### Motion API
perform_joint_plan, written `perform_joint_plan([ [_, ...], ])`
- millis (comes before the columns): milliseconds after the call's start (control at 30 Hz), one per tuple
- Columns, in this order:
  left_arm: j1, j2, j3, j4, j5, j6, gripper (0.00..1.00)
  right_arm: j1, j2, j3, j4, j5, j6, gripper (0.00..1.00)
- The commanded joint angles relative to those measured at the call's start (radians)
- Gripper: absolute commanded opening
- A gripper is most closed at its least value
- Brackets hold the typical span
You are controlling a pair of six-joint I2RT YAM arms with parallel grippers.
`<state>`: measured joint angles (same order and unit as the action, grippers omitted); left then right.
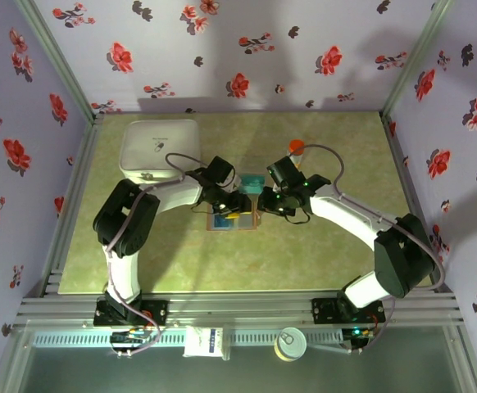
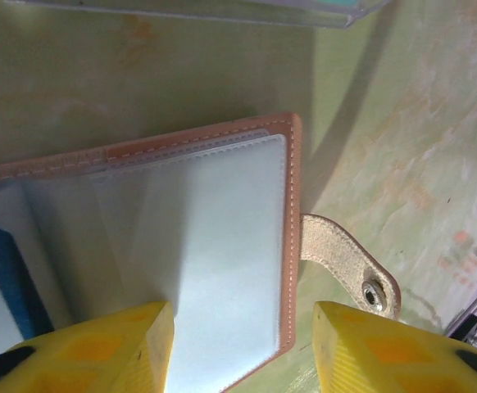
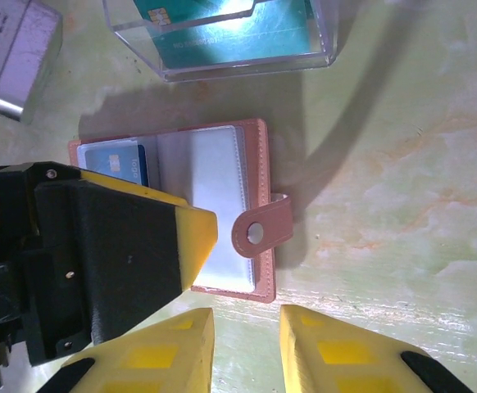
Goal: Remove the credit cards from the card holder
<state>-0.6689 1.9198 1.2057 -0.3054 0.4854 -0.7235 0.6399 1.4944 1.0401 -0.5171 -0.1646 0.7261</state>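
**Card holder [image 3: 214, 188] open flat, my left pincer over it, my right just short of it**

The card holder lies spread on the green table [image 3: 402, 164] with its clear pockets facing up. Its snap strap [image 3: 261, 229] sticks out past the tan outer edge. A blue card [image 3: 115, 164] sits in a pocket on the half that runs deeper under my left pincer [image 2: 243, 352].

That left pincer is over the holder with its fingers apart. One yellow fingertip [image 2: 115, 348] is over the clear pocket. The other is off the edge, beside the strap and above bare table, so the holder's stitched edge runs between them. I clamp nothing, and I cannot tell whether the inner tip presses on the pocket.

My right pincer [image 3: 247, 348] hangs just short of the holder's nearest edge. Its tips are a little apart, with only table in the gap.

Past the holder from my right pincer stands a clear tray [image 3: 222, 65] with teal cards [image 3: 222, 33] in it, near the holder but apart from it. Beyond my left pincer is a white square container [image 1: 161, 149]. Beyond my right is an orange-capped bottle [image 1: 296, 148].
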Motion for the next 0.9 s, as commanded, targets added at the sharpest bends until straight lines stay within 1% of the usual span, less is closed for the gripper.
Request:
perform_joint_plan([
  [0, 0.027, -0.099, -0.035, 0.005, -0.024, 0.014, 0.46, 0.019, 0.007, 0.031, 0.043, -0.02, 0.027, 0.28],
  [233, 0.116, -0.227, -0.144, 0.004, -0.031, 0.034, 0.4, 0.059, 0.118, 0.096, 0.094, -0.066, 0.043, 0.28],
  [333, 0.156, -0.254, -0.176, -0.004, -0.028, 0.045, 0.36, 0.076, 0.173, 0.141, 0.104, -0.082, 0.044, 0.27],
  [433, 0.186, -0.271, -0.202, -0.011, -0.03, 0.063, 0.28, 0.088, 0.231, 0.179, 0.121, -0.109, 0.047, 0.27],
  [667, 0.207, -0.233, -0.25, 0.005, -0.007, 0.08, 0.16, 0.096, 0.363, 0.234, 0.172, -0.176, 0.055, 0.26],
  [867, 0.213, -0.194, -0.271, 0.038, -0.001, 0.075, 0.07, 0.098, 0.417, 0.238, 0.205, -0.207, 0.056, 0.27],
])
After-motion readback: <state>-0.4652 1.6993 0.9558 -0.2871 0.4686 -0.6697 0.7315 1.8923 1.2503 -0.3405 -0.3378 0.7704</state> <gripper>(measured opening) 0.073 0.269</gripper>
